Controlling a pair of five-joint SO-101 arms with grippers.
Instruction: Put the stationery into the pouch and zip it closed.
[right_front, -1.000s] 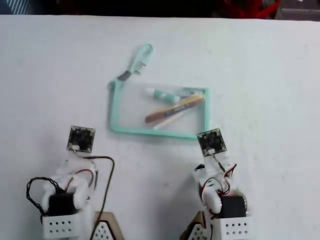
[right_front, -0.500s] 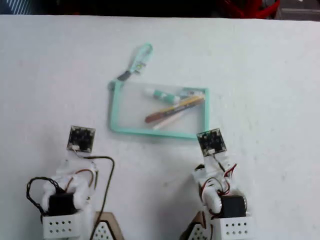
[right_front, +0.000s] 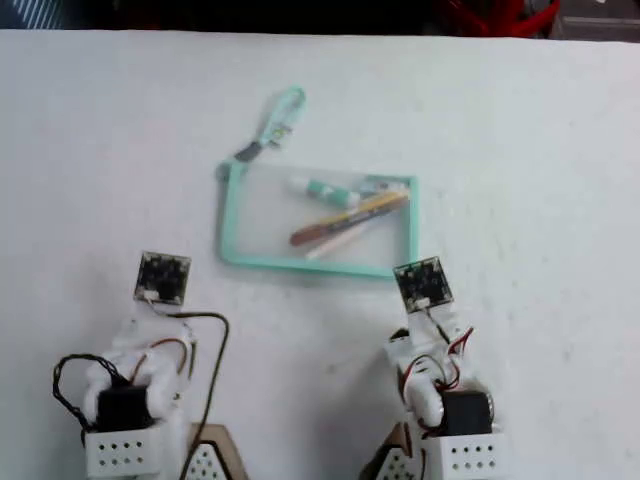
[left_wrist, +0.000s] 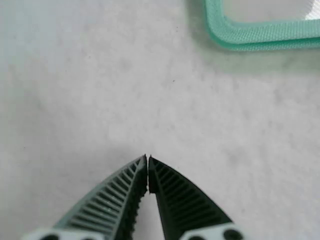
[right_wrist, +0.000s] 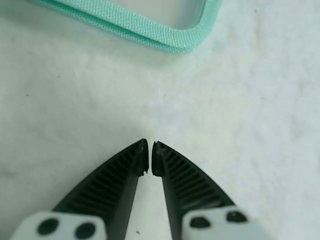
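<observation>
High view, item 1: clear pouch (right_front: 228, 220) with teal rim, flat on white bench (right_front: 520, 150), ahead of both hands. Contents: several pens (right_front: 350, 212) lying slantwise inside, bunched toward the end nearer the right hand. Zip strap (right_front: 272, 120) trailing from the far corner on the left hand's side, pointing away from both hands.

Item 2: left hand (left_wrist: 148, 167), fingertips pressed together, empty, low over bare bench. Near corner of the pouch (left_wrist: 235, 40) ahead and off toward the right hand's side, apart from the tips.

Item 3: right hand (right_wrist: 150, 156), tips together bar a hairline slit, empty. Other near corner of the pouch (right_wrist: 150, 31) close ahead, not touching.

Zip condition: slider seemingly at the strap corner; cannot tell whether run fully shut.

Hazards, as judged:
- Mouth possibly part open: any nudge or lift likely to tip pens back out.
- Tug on the zip strap with no second hand pinning the rim: likely to drag the whole pouch across the bench instead of moving the slider.
- Approach with hands unopened: likely to shove the thin rim away, not pinch it.
- Reach across to the strap: risk of pressing on pens and skewing the pouch.
</observation>
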